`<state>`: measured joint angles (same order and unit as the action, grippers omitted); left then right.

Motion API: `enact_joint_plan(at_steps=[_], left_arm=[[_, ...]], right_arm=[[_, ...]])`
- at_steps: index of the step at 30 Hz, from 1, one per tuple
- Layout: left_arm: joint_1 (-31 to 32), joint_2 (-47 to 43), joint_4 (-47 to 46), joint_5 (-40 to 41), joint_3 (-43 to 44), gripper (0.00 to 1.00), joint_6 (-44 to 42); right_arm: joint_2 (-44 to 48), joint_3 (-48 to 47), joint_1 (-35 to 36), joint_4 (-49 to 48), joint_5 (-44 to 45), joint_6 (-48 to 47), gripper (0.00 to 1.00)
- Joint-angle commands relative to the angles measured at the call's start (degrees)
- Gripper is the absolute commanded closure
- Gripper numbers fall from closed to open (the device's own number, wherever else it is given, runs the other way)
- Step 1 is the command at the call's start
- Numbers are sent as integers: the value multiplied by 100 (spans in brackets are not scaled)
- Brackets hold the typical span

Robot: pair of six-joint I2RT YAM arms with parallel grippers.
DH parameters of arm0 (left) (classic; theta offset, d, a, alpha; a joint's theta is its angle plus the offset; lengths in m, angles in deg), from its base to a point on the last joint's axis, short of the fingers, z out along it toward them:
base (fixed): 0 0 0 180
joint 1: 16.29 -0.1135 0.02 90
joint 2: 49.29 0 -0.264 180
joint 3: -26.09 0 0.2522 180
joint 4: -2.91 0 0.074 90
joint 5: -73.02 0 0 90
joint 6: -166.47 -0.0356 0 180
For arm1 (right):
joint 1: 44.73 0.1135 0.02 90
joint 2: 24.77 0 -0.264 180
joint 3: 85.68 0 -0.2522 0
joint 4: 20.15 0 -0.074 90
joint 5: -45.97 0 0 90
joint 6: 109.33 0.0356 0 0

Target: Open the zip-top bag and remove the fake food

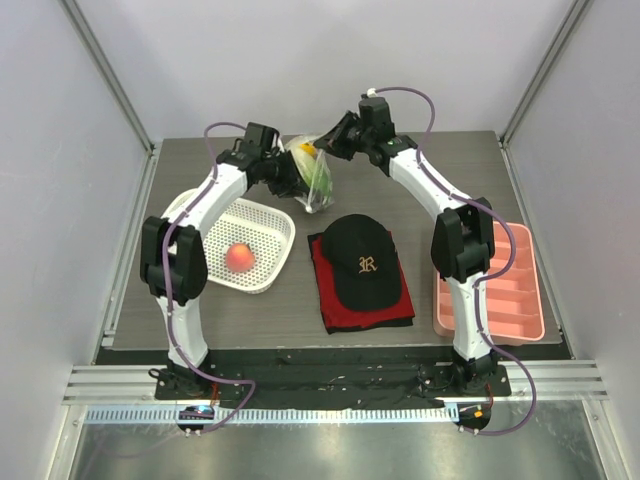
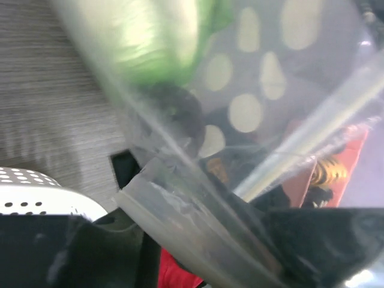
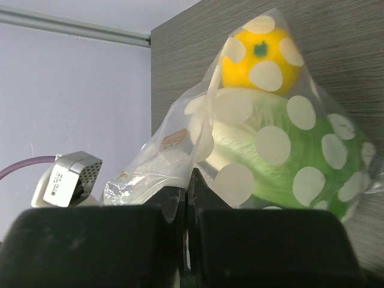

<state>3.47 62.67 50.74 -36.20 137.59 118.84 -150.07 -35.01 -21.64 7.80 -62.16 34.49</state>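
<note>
The zip-top bag (image 1: 312, 180), clear with white dots, hangs above the table's far middle. My right gripper (image 1: 333, 140) is shut on its upper edge; in the right wrist view the plastic is pinched at the right gripper (image 3: 187, 186). Inside the bag (image 3: 270, 144) lie a yellow citrus (image 3: 259, 60) and a leafy green vegetable (image 3: 300, 162). My left gripper (image 1: 288, 172) is at the bag's left side. Its jaws stand apart, with the zip strip (image 2: 180, 210) lying across the gap of the left gripper (image 2: 198, 240). A red-pink peach (image 1: 238, 257) rests in the white basket (image 1: 270, 225).
A black cap (image 1: 362, 262) lies on a folded red and black cloth (image 1: 330, 295) at the middle. A pink compartment tray (image 1: 515, 300) sits at the right edge. The white basket's rim (image 2: 36, 192) shows just below the left gripper.
</note>
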Motion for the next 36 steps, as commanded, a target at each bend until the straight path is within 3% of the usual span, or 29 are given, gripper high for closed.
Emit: enact_joint_plan(at_steps=[1, 4, 6, 9, 10, 15, 17, 21, 27, 30, 32, 33, 34, 36], left_arm=[[-131, -412, 180, -467, 45, 75, -48], [-140, -649, -111, -715, -122, 73, 192], [-140, -693, 256, -348, -18, 56, -17], [-149, -536, 591, 6, 228, 43, -369], [-131, -474, 810, -20, 403, 34, -413], [-140, -219, 541, -687, 562, 37, 207], [-123, -192, 496, -610, 834, 45, 464], [35, -639, 24, -74, 932, 50, 790], [737, -1545, -697, 1769, 168, 50, -781], [765, -1695, -927, 1887, -166, 48, -1090], [730, -1660, -1085, 1443, -176, 36, -1195], [643, -1547, -1156, 943, -123, 36, -1065], [486, -1485, -1270, -141, -114, 36, -899], [431, -1362, -1533, -782, -202, 34, -356]], right_arm=[[163, -220, -147, -84, 240, -293, 99], [190, -220, -138, 12, 310, -460, 99], [207, -238, -147, 57, 354, -618, 99], [190, -325, -156, 197, 459, -917, 99], [207, -361, -156, 250, 494, -996, 99], [313, -571, -33, 391, 644, -2030, 99], [400, -590, 46, 461, 766, -2314, 99], [515, -554, 143, 523, 1266, -2526, 98], [488, -862, 152, 839, 1672, -2350, 99], [541, -906, 161, 1032, 1787, -2306, 99], [576, -924, 143, 1120, 1787, -2376, 99], [594, -941, 134, 1138, 1787, -2481, 98], [611, -959, 99, 1216, 1787, -2534, 99], [664, -976, 20, 1243, 1945, -2735, 99]])
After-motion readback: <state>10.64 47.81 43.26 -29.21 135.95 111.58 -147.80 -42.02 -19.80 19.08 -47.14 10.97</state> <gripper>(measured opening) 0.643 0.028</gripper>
